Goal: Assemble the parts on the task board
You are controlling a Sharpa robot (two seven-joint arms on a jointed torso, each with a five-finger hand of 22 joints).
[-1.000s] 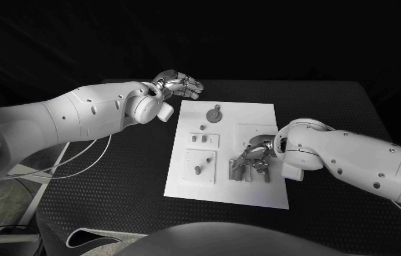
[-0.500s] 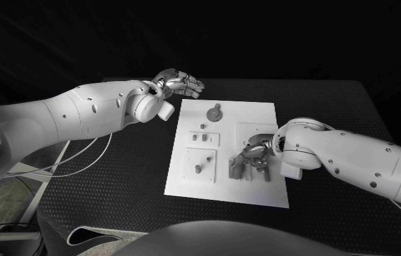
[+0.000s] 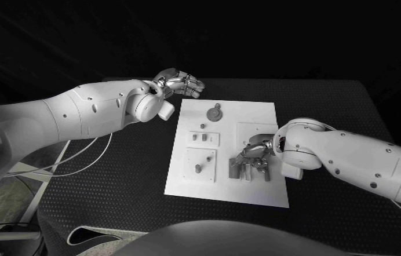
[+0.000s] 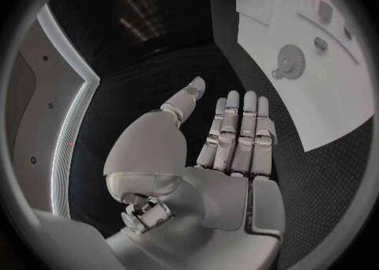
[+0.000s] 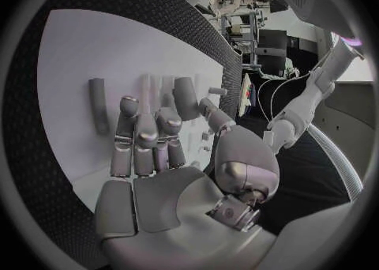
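We see the right hand, fingers curled, held above grey parts at the task board's near right. The left hand, spread and holding nothing, hovers off its far left corner. We judge seating is underway; next, a firm pinch on one part.

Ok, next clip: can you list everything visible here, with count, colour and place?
table: one, black, textured top, under everything.
task board: one, white, in the middle of the table.
gear-shaped part: one, grey, on the board's far end.
small pegs: a few, grey, standing in the raised squares on the board's left side; exact count unclear.
bar-shaped parts: several, grey, at the board's near right, under the right robot hand.
cable: one, white, looping off the table's left edge.
left robot hand: silver, off the board's far left corner, fingers apart, holding nothing.
right robot hand: silver, over the bar-shaped parts; grasp unclear.
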